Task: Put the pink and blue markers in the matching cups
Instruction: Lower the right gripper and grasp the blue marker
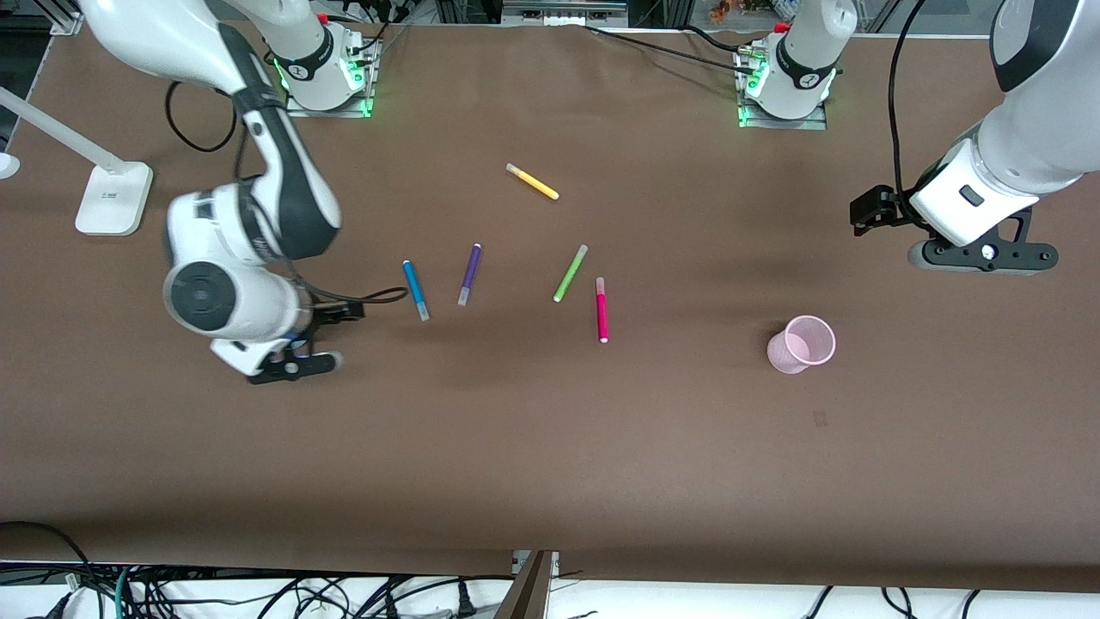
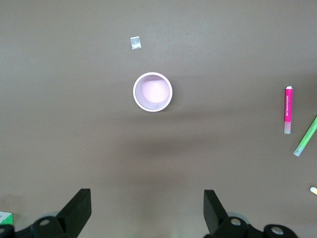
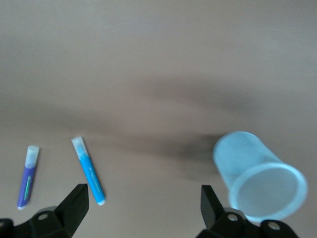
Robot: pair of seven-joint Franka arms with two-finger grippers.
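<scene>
I think the first pick would go best if the right gripper (image 1: 292,365) came over the middle of the blue marker (image 1: 416,290), turned its fingers (image 3: 74,206) across the pen, and went straight down. Both it and the left gripper (image 1: 984,255) had their fingers spread wide and held nothing. From the front, with twelve o'clock at the arms' bases, the blue marker lay on the tabletop (image 1: 550,447) at two o'clock from the right gripper, the blue cup (image 3: 260,181) stood just beside those fingers, and the pink marker (image 1: 601,309) and pink cup (image 1: 801,344) lay at nine and eight o'clock from the left gripper.
</scene>
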